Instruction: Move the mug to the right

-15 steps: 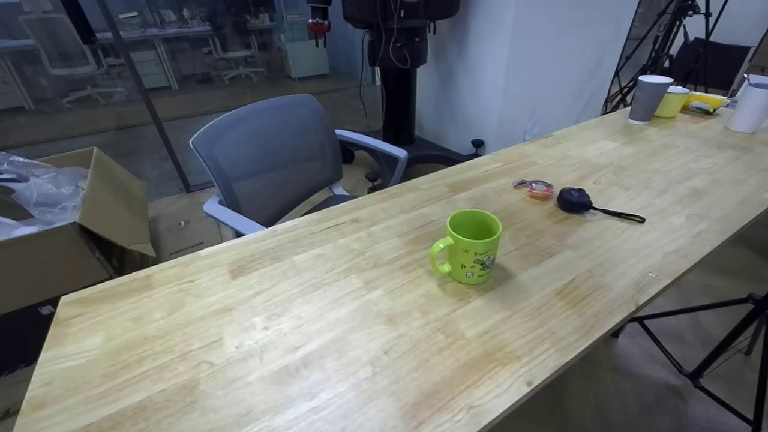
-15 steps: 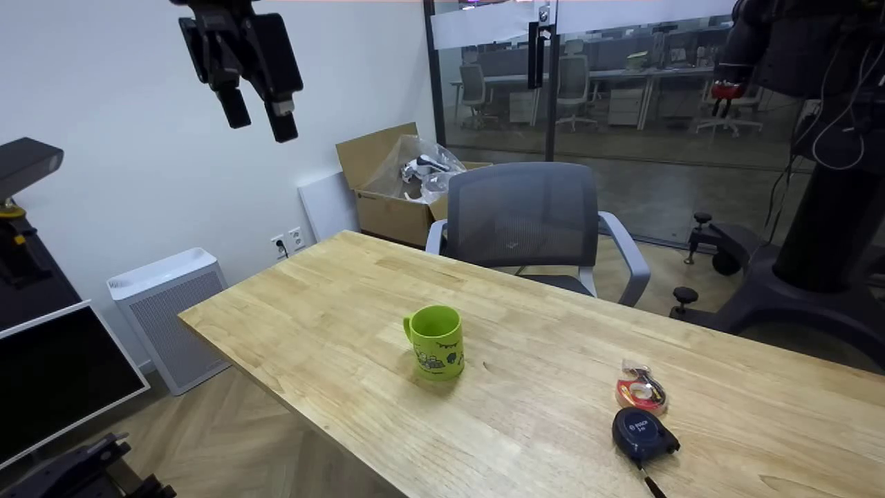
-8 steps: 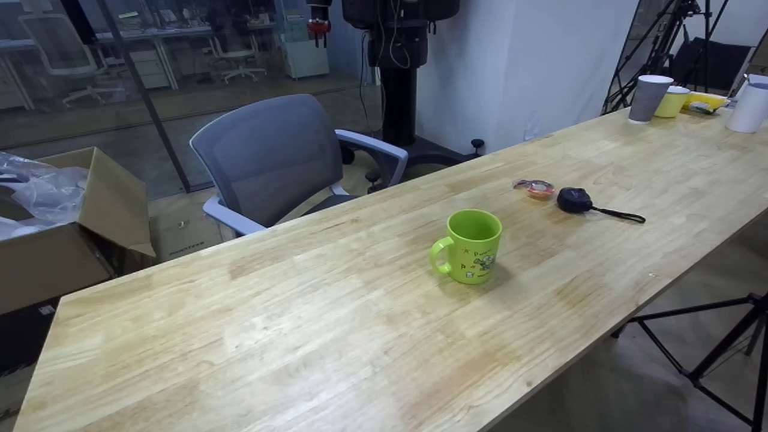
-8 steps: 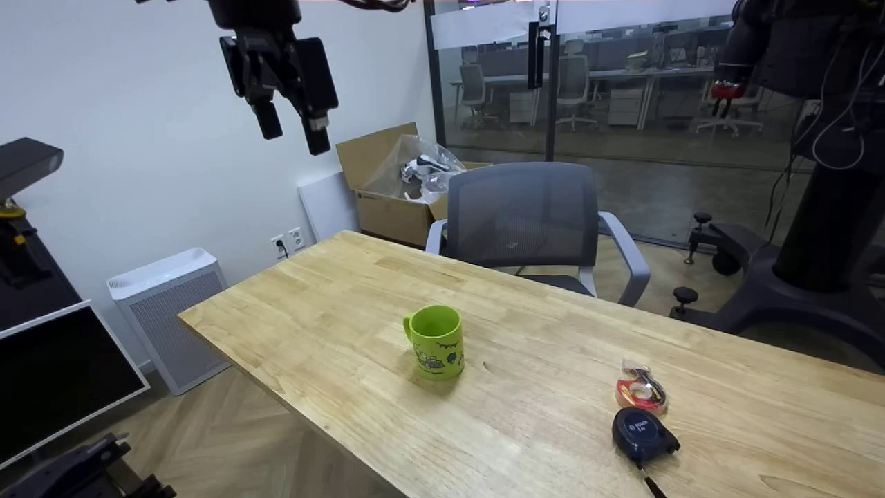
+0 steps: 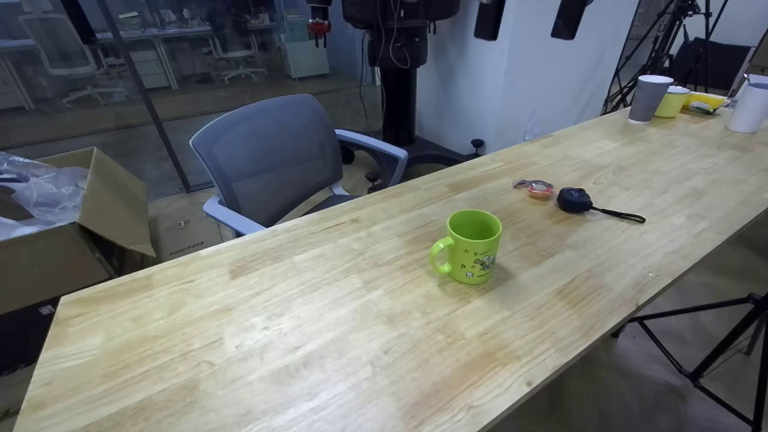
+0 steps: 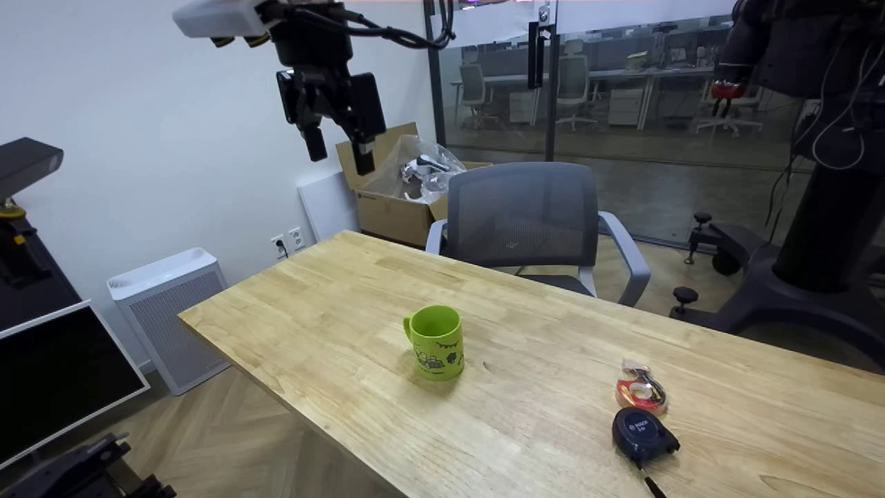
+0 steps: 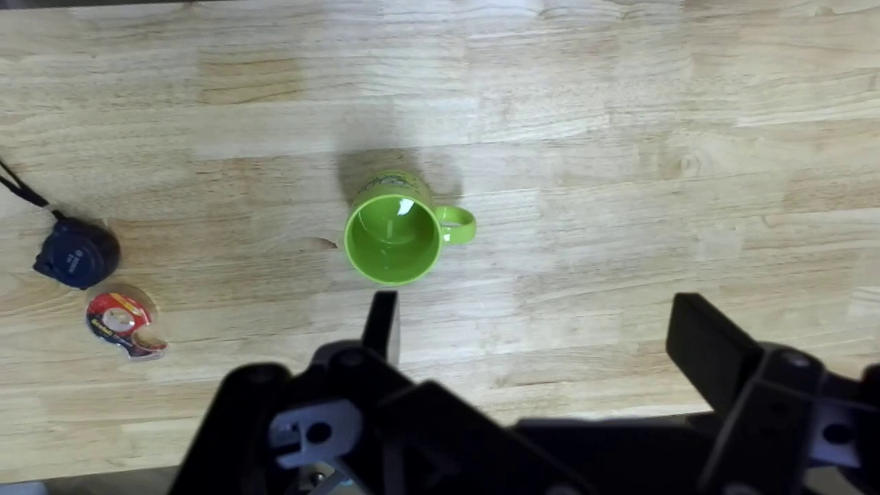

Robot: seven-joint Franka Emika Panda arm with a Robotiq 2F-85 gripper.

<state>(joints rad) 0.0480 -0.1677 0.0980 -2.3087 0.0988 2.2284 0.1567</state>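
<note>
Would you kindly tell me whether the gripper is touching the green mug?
Apart. In an exterior view, the open gripper hangs high above the green mug, with a clear gap between them where the table shows.

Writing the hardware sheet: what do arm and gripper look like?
Black gripper with two blocky fingers and a silvery, holed plate. In an exterior view, black cables and a pale boxy part show by the dark wrist. No readable markings.
</note>
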